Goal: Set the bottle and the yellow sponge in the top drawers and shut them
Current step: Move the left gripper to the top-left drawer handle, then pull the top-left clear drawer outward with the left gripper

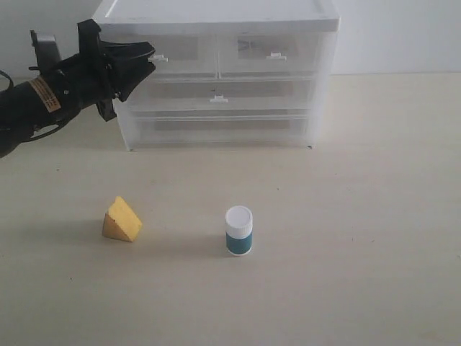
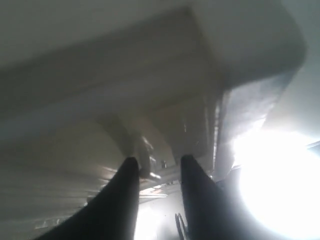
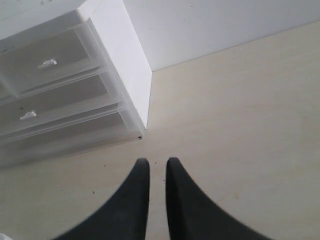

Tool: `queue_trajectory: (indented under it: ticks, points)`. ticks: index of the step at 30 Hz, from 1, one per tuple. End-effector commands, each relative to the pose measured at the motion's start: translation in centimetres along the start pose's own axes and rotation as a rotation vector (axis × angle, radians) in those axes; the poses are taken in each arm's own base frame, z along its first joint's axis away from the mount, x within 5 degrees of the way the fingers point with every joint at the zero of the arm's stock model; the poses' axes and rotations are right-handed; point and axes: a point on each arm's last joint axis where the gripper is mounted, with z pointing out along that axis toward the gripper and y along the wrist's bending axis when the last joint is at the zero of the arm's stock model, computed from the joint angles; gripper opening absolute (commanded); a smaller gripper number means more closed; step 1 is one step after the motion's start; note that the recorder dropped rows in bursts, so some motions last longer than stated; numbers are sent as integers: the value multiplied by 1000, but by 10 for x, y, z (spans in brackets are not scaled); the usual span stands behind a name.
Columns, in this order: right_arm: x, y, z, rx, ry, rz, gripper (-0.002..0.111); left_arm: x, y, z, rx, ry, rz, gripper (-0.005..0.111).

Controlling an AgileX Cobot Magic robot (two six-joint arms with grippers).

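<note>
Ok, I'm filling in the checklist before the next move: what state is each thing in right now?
Bottle: upright on the table, cap on.
Yellow sponge: lying on the table, untouched.
Top left drawer: looks closed.
Top right drawer: closed.
Middle drawer: closed.
Bottom drawer: closed.
Left end effector: open, fingers astride the top left drawer's handle.
Right end effector: slightly open, empty, above the table.

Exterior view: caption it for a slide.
Left gripper at top-left drawer handle; yellow sponge and bottle on the table.
</note>
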Motion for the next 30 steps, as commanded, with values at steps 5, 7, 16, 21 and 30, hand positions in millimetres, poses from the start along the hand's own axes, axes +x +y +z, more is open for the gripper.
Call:
queue_trajectory:
  ticks: [5,7,16,21,30]
  points:
    - [-2,1,0,-2,-12,-9,12,1,-4,8,7,-12,-9,4]
    - [-2,1,0,-2,-12,-9,12,2,-4,8,7,1,26,4]
    - [-2,1,0,-3,-13,-11,12,48,-8,-27,-28,74,131,4]
    - [-2,1,0,-3,-13,-13,12,83,-29,-63,-58,98,205,4]
    - [-2,1,0,-2,-8,-13,12,99,-41,-87,-75,100,250,4]
